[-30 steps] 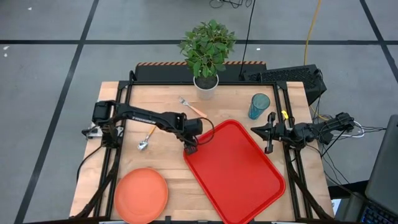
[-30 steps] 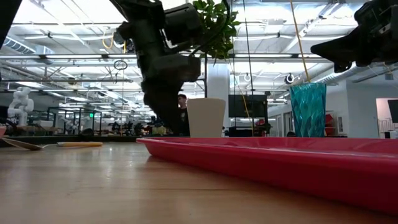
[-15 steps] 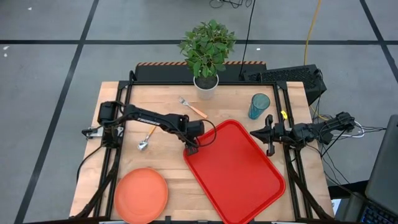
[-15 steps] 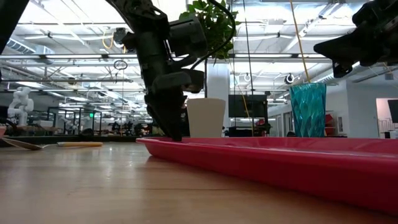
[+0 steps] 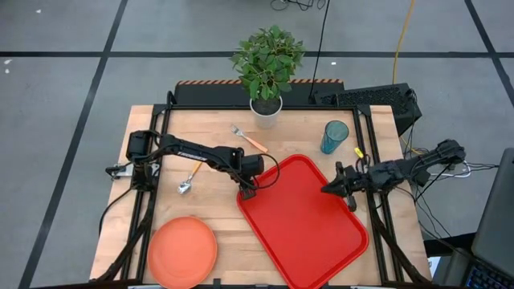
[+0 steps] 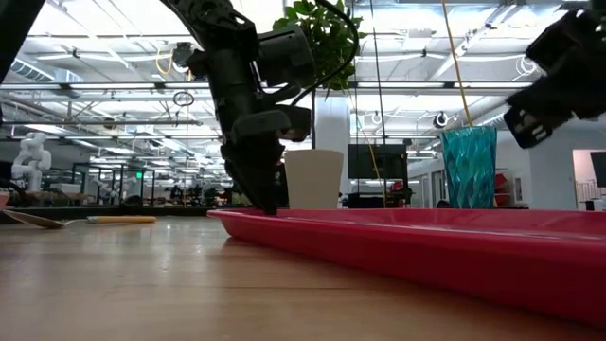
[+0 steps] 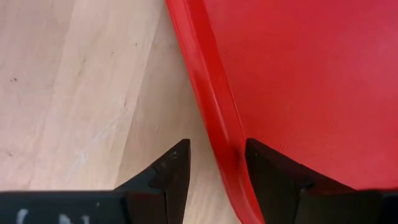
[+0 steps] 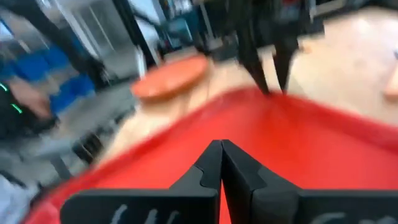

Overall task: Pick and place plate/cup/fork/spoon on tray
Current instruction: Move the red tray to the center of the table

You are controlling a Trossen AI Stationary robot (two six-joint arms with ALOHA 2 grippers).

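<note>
The red tray [image 5: 305, 225] lies flat on the table's right half. My left gripper [image 5: 246, 193] is open and points down at the tray's left rim [image 7: 214, 118], one finger outside over the wood and one inside the tray. My right gripper [image 5: 327, 189] is shut and empty, low over the tray's right edge, and it points across the tray [image 8: 221, 152]. The orange plate [image 5: 182, 250] lies flat at the near left. The teal cup [image 5: 334, 136] stands upright at the far right. The fork [image 5: 247, 139] and the spoon [image 5: 189, 178] lie flat on the wood. My left gripper straddles the tray's left rim [image 7: 219, 134] from above, fingers pointing down and across the rim. Bare wood shows between the outer finger [image 7: 174, 165] and the rim. The inner finger [image 7: 264, 165] stands right at the rim's inner side; I cannot tell whether it touches. The tray lies flat on the table.
A white pot with a green plant [image 5: 267, 68] stands at the table's far edge, behind the fork. A black box [image 5: 377, 100] with cables sits at the far right corner. Bare wood lies between the plate and the tray.
My left gripper has come down and turned, so that its fingers now stand on either side of the tray's left rim, and has then kept still. My right gripper has gone toward the table's near side, over the tray's right edge, and tipped downward.
</note>
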